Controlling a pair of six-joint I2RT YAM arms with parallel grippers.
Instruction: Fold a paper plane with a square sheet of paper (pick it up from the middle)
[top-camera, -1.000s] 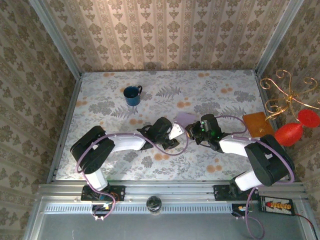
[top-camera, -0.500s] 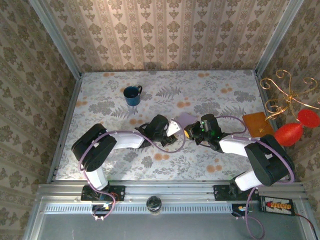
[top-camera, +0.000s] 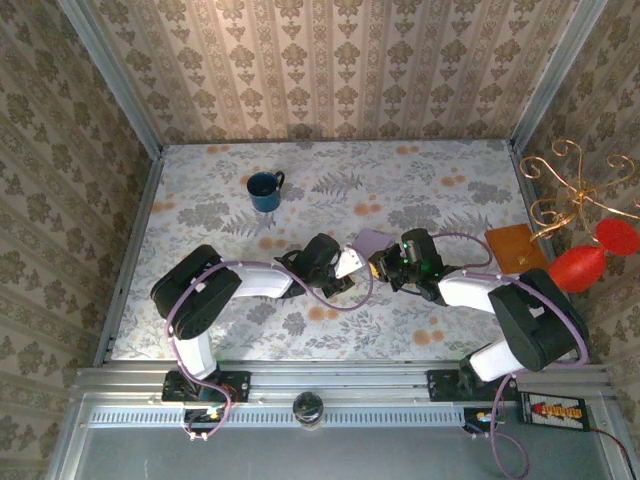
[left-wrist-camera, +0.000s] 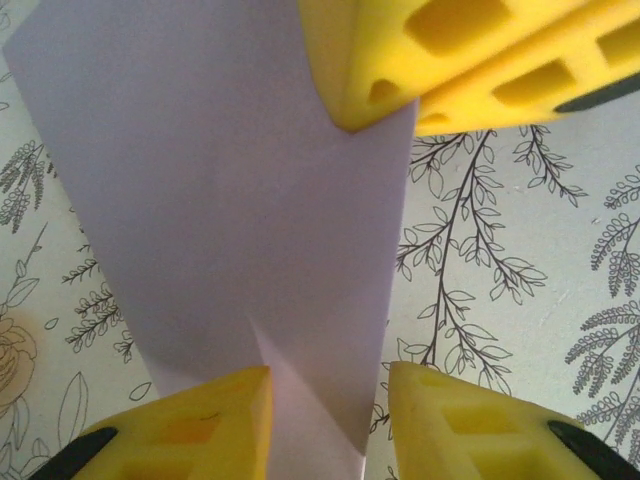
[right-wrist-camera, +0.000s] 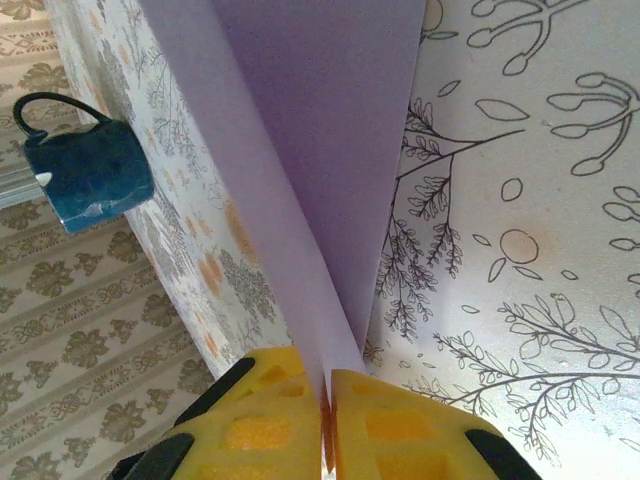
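Observation:
The lilac sheet of paper (top-camera: 372, 240) is folded along a centre crease into a narrow wedge at mid-table. My right gripper (top-camera: 381, 263) is shut on its near end, and the two flaps (right-wrist-camera: 330, 130) rise out of the pinched jaws (right-wrist-camera: 327, 395). My left gripper (top-camera: 352, 263) faces it from the left. Its jaws (left-wrist-camera: 328, 420) stand open around the paper's (left-wrist-camera: 240, 220) narrow end, with the right finger clear of the paper's edge. The right gripper's yellow fingers (left-wrist-camera: 470, 50) show at the top of the left wrist view.
A blue mug (top-camera: 265, 190) stands at the back left, upright (right-wrist-camera: 85, 175). An orange-brown flat rectangle (top-camera: 514, 248) lies at the right edge, beside a red object (top-camera: 590, 258) and a gold wire stand (top-camera: 560, 190). Patterned walls enclose the table.
The left jaws have narrowed around the paper's end. The left wrist has shifted slightly. The right gripper has held its pinch in place.

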